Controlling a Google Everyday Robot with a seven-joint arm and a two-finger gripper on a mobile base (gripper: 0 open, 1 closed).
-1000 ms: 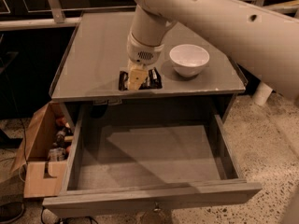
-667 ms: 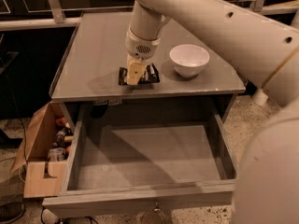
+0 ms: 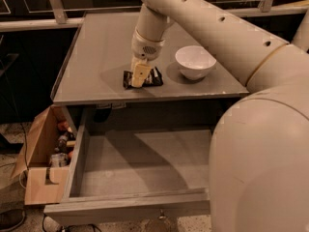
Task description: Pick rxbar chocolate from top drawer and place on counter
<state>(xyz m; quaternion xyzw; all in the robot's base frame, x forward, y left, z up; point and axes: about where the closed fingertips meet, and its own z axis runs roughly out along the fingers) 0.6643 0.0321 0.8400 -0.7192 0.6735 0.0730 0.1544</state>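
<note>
The rxbar chocolate (image 3: pixel 155 76), a flat black wrapper with white lettering, lies on the counter (image 3: pixel 101 57) near its front edge. My gripper (image 3: pixel 139 76) is right over the bar, its yellowish finger (image 3: pixel 140 73) pointing down onto the wrapper's middle. The top drawer (image 3: pixel 140 166) is pulled out below the counter, and its grey floor is bare.
A white bowl (image 3: pixel 195 62) stands on the counter just right of the bar. A tan cardboard box (image 3: pixel 42 153) with several small items sits on the floor left of the drawer. My arm's large white links fill the right side of the view.
The arm has swung closer to the camera and now fills more of the right side. The gripper stays over the bar on the counter.
</note>
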